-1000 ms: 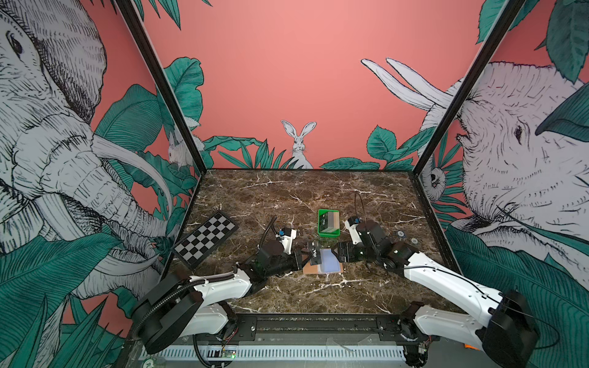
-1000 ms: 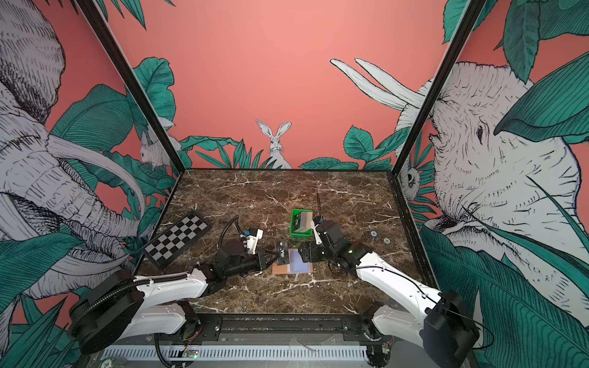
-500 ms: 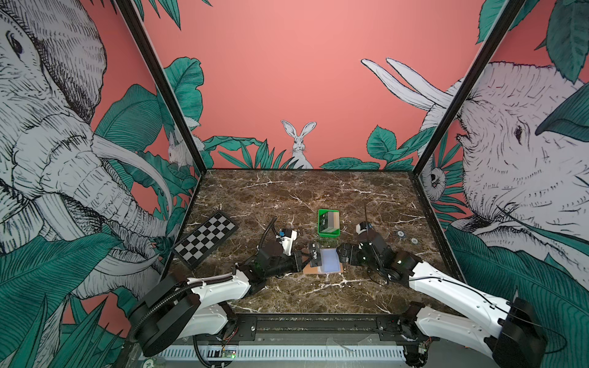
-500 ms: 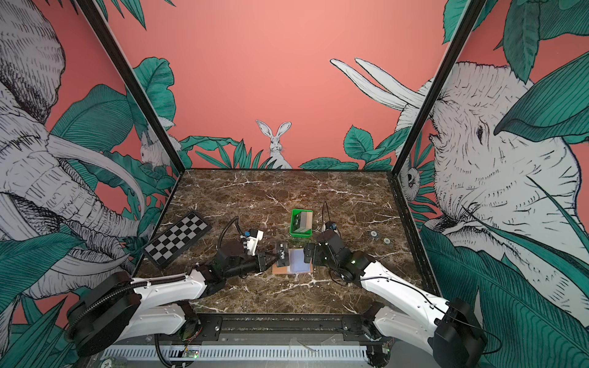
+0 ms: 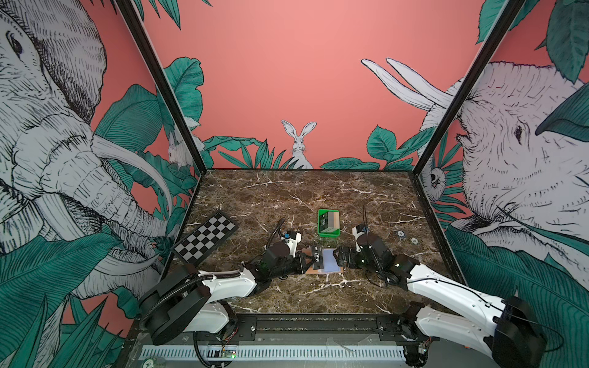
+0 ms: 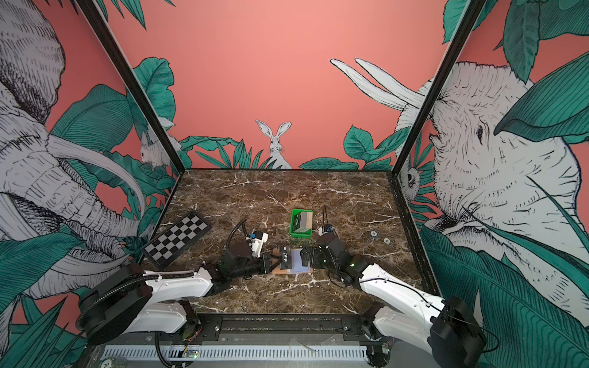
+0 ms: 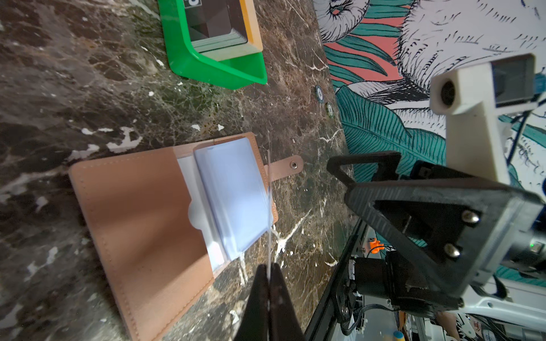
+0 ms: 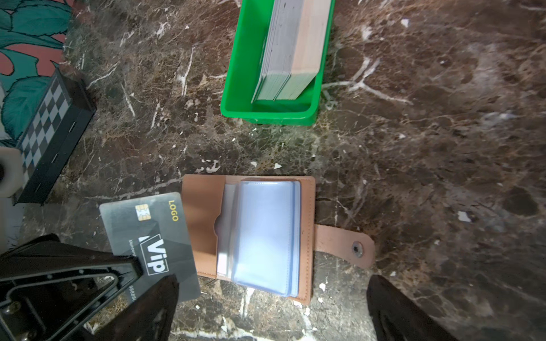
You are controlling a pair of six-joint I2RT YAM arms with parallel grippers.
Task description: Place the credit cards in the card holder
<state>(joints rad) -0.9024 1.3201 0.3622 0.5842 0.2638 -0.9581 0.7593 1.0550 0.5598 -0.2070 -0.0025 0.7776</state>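
Note:
The card holder (image 5: 330,264) (image 8: 204,212) lies open and flat on the marble, tan leather, with pale blue showing through its clear pockets and its snap tab (image 8: 344,245) sticking out. My left gripper (image 7: 269,274) (image 5: 309,260) is shut on a black "VIP" credit card (image 8: 147,233) (image 6: 285,256), held over the holder's left edge; the left wrist view shows it edge-on. My right gripper (image 8: 270,295) (image 5: 339,256) stands wide open with nothing in it, just off the holder's right side. More credit cards (image 8: 289,44) are stacked in a green tray (image 8: 266,113).
The green tray (image 5: 328,235) (image 7: 212,71) stands just behind the holder. A black-and-white checkerboard (image 5: 205,237) (image 8: 47,118) lies at the left wall. Two small round discs (image 5: 400,233) sit on the marble to the right.
My right gripper has turned and sunk a little at the holder's right edge and its jaws have spread wider. The left gripper and its card have moved slightly down and to the right.

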